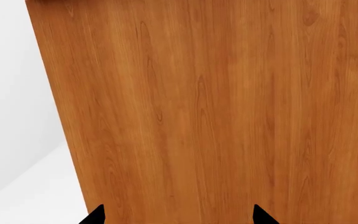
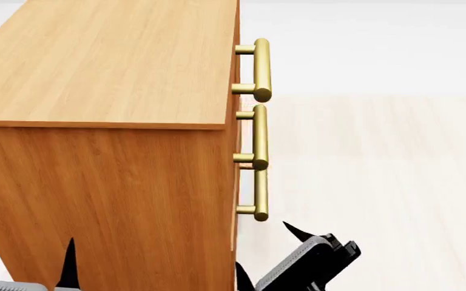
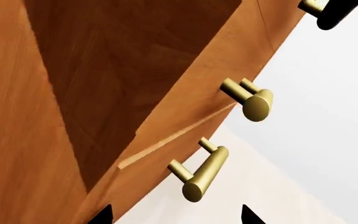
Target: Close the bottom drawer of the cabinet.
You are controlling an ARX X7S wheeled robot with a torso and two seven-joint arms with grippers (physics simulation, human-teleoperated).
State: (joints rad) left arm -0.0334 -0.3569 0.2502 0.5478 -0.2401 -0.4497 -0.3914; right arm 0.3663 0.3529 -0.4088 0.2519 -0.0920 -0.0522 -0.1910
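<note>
Filling most of the head view, the boxy orange-brown wood-grain cabinet (image 2: 111, 176) stands on a pale floor (image 2: 378, 182), seen from its side, with three brass bar handles stacked along its right front edge. The lowest brass cylindrical handle (image 2: 259, 194) belongs to the bottom drawer (image 3: 166, 154), whose flat front panel shows edge-on there. In the right wrist view that drawer's front stands a little out from the panel above it, with a pale wooden edge exposed at the step; whether it is fully pushed in is hard to judge from these angles. That view also shows the middle drawer's handle (image 3: 251, 100) end-on and the cabinet's flat side wall, partly in dark shadow, beside the drawer fronts.

At the head view's lower edge, the right tool (image 2: 261, 257) sits low beside the cabinet's front corner, just below the bottom handle, its dark pointed fingertips (image 2: 298, 231) spread apart and holding nothing. The left tool (image 2: 24, 257) faces the cabinet's plain side wall, close to it; its two black tips are likewise parted and empty, with only wood grain between them in the left wrist view.
</note>
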